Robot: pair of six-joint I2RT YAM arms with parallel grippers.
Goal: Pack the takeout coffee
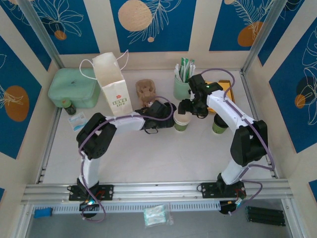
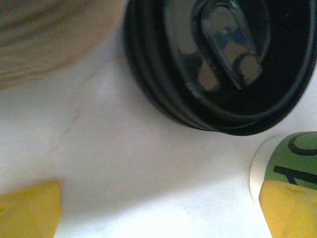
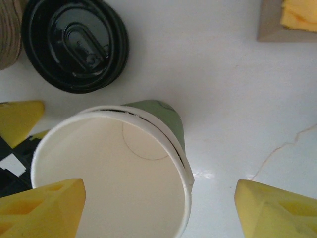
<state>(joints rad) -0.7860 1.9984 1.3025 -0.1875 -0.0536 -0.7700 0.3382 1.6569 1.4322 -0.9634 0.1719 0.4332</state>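
Observation:
The takeout coffee cup (image 1: 181,122), white above an olive-green band, stands lidless at mid-table; its empty inside (image 3: 114,183) faces up. Its black lid (image 3: 74,44) lies flat on the table just beyond it. The tall white paper bag (image 1: 113,83) stands upright to the far left. My right gripper (image 3: 158,213) hangs open over the cup, with one fingertip (image 3: 44,208) above the cup's mouth and the other off to its right. My left gripper (image 2: 161,215) is wide open and low at the table. It faces the lid (image 2: 223,64), with the cup's wall (image 2: 292,158) by its right fingertip.
A second green cup (image 1: 219,125) stands beside the right forearm. A mint-green cup of sachets (image 1: 182,85) and a wooden tray (image 1: 224,88) are behind. A brown paper object (image 1: 145,89), a mint box (image 1: 74,88) and a small bottle (image 1: 68,106) sit at the back left.

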